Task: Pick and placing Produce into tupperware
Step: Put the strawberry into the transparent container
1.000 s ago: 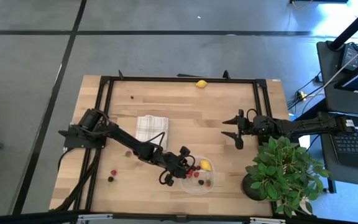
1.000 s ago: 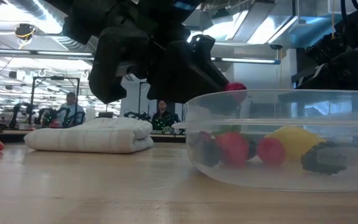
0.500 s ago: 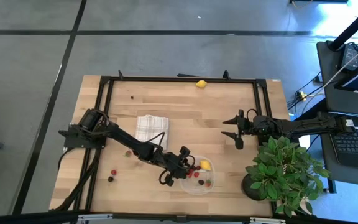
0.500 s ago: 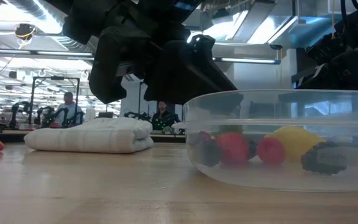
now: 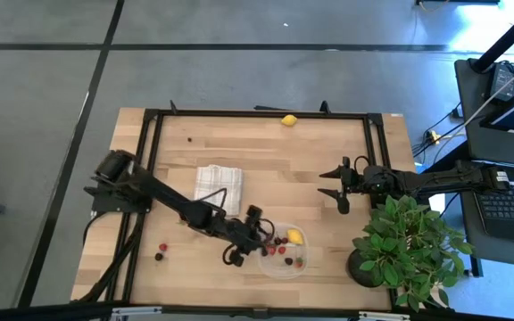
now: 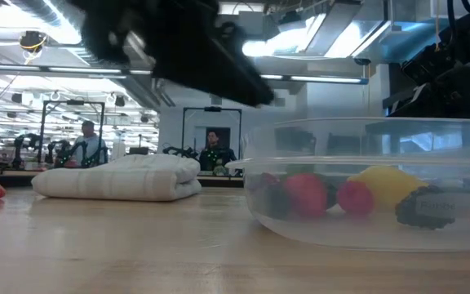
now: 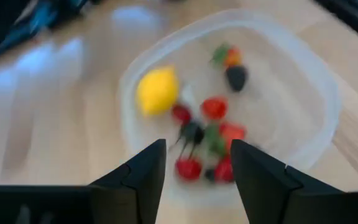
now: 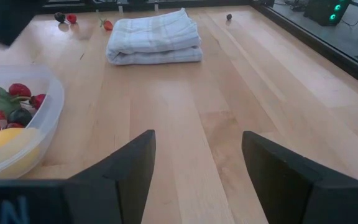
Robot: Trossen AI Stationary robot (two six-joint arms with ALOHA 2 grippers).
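I am holding my left pincer (image 5: pixel 255 234) just beside the edge of the clear tub (image 5: pixel 282 264), a little above the table (image 5: pixel 266 152). Its two fingers are apart and nothing is between them, as my left wrist view shows. I think they are apart because a berry goes in the tub, not in my grip.

The tub is sitting near the front edge of the table, close to the leafy plant (image 5: pixel 409 241). Inside it I am seeing a yellow lemon (image 7: pixel 157 91), some red berries (image 7: pixel 214 107) and a dark berry (image 7: pixel 236 76). They are lying low in the tub so they do not roll away.

More fruit is waiting outside. A few small berries (image 5: pixel 161 251) are lying near the front left corner, and another lemon (image 5: pixel 288 119) is lying at the far edge. The folded cloth (image 5: pixel 218 184) is lying between them.

My right pincer (image 5: pixel 337 187) is waiting over the right side of the table, fingers apart and holding nothing.
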